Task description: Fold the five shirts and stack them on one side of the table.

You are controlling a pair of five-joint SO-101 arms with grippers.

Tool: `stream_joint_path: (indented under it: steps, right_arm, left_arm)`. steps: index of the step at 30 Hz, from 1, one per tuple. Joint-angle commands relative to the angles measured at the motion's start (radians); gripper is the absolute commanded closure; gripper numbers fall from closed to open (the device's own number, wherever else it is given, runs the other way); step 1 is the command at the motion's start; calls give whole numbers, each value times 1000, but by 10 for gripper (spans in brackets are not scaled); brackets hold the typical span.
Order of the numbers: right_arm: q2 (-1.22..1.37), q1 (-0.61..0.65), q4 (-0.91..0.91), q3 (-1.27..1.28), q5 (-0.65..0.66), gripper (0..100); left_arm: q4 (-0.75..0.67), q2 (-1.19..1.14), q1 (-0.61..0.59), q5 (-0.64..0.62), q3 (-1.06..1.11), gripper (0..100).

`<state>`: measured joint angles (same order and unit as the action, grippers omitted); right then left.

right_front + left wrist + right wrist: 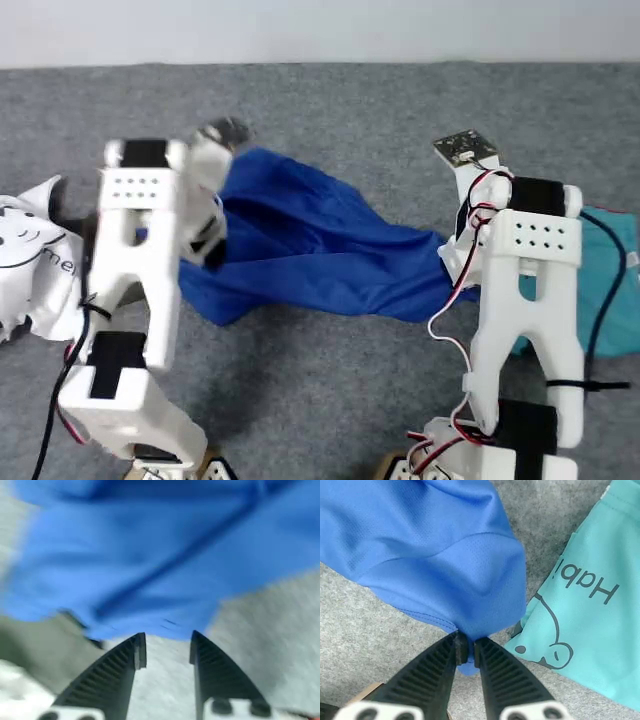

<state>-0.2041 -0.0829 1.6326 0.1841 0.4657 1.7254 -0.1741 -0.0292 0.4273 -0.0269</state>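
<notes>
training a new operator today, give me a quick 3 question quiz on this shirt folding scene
1. True or false: the right gripper is shut on the blue shirt.
2. Which shirt lies next to the gripped end of the blue shirt? A) yellow shirt B) teal shirt C) red shirt
3. Fill in the blank: the left gripper is ____, with nothing between its jaws.

Key: 1 true; 2 B; 3 open
</notes>
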Motion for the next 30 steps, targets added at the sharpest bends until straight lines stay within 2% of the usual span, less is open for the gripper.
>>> stream_joint_path:
  steps: [1,7,15,21,23,26,30]
  right_arm:
    - [-45,1,8,-51,2,988]
    - [-44,4,4,-49,2,988]
    - [-44,-1,8,-49,2,988]
    - [-44,-1,8,-49,2,988]
    - [-50,1,8,-49,2,988]
    - [-56,-2,8,-55,3,988]
    - [-71,-2,8,-55,3,988]
  left_arm:
    - [3,60,49,12,125,836]
    - [-146,-3,91,12,240,833]
    - [-321,-227,75,-20,239,833]
    - [-293,-307,72,-52,156,838]
    - [-287,-334,71,-77,131,878]
    - [-272,-342,77,-60,116,996]
    - [-212,-245,58,-51,116,995]
